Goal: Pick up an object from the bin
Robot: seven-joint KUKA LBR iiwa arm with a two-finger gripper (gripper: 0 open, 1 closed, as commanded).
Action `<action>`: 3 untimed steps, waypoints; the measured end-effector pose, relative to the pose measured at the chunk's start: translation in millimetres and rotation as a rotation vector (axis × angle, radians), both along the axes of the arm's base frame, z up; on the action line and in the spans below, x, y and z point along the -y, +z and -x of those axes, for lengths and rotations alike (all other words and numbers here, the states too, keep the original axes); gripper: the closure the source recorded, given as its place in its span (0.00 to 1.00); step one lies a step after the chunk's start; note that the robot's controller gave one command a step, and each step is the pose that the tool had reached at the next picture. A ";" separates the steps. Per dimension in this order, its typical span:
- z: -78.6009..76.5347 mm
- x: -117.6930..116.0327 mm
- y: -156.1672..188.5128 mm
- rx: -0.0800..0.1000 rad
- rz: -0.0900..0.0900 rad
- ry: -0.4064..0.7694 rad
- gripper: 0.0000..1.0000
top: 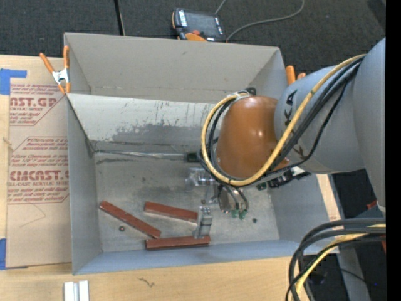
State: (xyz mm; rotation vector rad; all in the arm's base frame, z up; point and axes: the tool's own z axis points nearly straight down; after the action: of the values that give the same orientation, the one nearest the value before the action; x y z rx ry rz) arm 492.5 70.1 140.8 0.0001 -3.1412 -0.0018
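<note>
My gripper (203,226) hangs low over the bin floor, right of centre near the front wall, under the arm's orange dome. Its metal tip comes down at the right ends of two reddish-brown flat sticks. The middle stick (170,211) lies almost level just left of the tip. The front stick (177,242) lies along the front wall, its right end directly under the tip. Whether the tip touches either stick is unclear. A third reddish-brown stick (130,219) lies slanted further left.
The arm and its cables cover the right part of the bin. A small dark speck (122,229) lies near the left stick and another speck (254,219) sits right of the gripper. The front wall is close to the gripper.
</note>
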 end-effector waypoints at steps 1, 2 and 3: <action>-9.2 -41.6 -74.5 -0.005 0.000 0.018 0.00; -11.6 -39.7 -70.2 0.003 -0.001 0.014 1.00; -10.9 -73.7 58.2 0.009 -0.001 0.101 1.00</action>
State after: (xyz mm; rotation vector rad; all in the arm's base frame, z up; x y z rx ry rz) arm 503.3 143.8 199.0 0.1590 -3.1464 -0.0039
